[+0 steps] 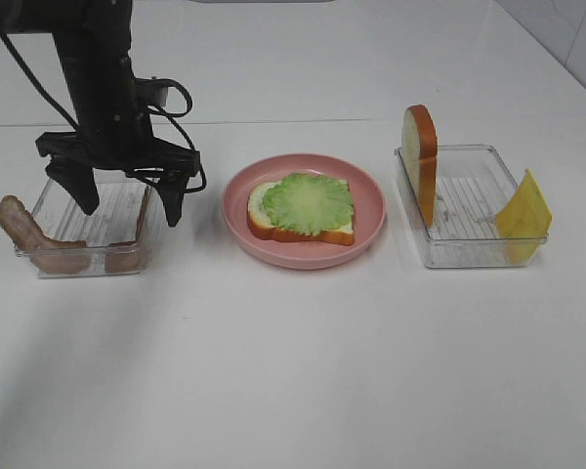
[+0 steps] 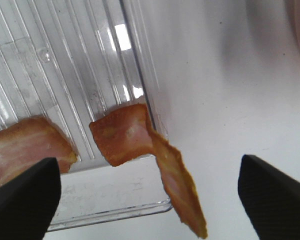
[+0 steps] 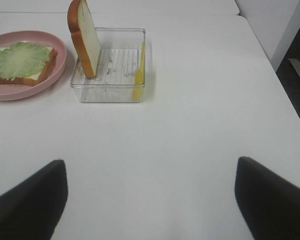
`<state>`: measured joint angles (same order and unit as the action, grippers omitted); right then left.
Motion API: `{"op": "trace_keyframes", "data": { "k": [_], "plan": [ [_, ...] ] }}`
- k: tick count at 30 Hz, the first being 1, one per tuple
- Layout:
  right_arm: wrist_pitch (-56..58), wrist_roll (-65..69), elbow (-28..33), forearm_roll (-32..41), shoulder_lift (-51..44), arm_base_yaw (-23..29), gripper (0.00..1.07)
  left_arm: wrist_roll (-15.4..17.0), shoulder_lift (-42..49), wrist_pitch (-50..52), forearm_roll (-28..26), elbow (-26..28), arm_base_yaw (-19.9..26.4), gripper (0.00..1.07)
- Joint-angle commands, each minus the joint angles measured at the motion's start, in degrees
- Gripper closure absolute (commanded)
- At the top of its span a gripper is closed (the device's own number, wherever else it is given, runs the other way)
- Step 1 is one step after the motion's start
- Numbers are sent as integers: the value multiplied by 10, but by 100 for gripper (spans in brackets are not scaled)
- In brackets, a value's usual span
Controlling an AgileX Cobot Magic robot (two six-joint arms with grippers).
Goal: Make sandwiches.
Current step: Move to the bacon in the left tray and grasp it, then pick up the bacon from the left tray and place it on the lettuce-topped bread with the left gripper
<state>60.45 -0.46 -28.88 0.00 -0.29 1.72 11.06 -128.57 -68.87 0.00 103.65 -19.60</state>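
A white bread slice [image 1: 262, 207] lies on the pink plate [image 1: 371, 210] with a ruffled green lettuce leaf [image 1: 308, 203] on top. My left gripper [image 1: 127, 200] hangs open over the left clear tray [image 1: 103, 230]. One bacon strip [image 1: 24, 234] leans over the tray's left end, another bacon strip [image 2: 140, 150] hangs over its right wall, between my open fingers [image 2: 25, 195]. A second bread slice [image 1: 420, 156] stands upright in the right tray [image 1: 469, 210], with the yellow cheese square [image 1: 524, 210] leaning at its far end. My right gripper [image 3: 150, 200] is open and empty over bare table.
The right wrist view shows the plate [image 3: 25, 92], the upright bread [image 3: 85, 37], the cheese [image 3: 139, 72] and the tray [image 3: 115, 65] well ahead of the gripper. The table's right edge [image 3: 275, 70] drops off nearby.
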Motion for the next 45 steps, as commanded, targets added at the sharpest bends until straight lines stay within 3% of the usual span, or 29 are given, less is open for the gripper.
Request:
{"op": "trace_keyframes", "data": {
  "k": [1, 3, 12, 21, 27, 34, 36, 45],
  "plan": [
    [-3, 5, 2, 0, -9, -1, 25, 5, -3, 1, 0, -4, -1, 24],
    [-3, 5, 2, 0, -9, -1, 25, 5, -3, 1, 0, -4, -1, 32],
    [-3, 5, 2, 0, -9, -1, 25, 5, -3, 5, -5, -4, -1, 38],
    [-3, 5, 2, 0, -9, -1, 25, -2, -3, 6, -18, -4, -1, 68],
    [-3, 5, 2, 0, -9, -1, 25, -2, -3, 10, -51, -4, -1, 81],
    [-3, 5, 2, 0, -9, -1, 25, -2, -3, 10, -46, -4, -1, 95],
    [-3, 5, 2, 0, -9, -1, 25, -2, -3, 10, -44, -4, -1, 107],
    [-3, 5, 2, 0, -9, -1, 25, -4, 5, -12, -23, -4, -2, 107]
  ]
}}
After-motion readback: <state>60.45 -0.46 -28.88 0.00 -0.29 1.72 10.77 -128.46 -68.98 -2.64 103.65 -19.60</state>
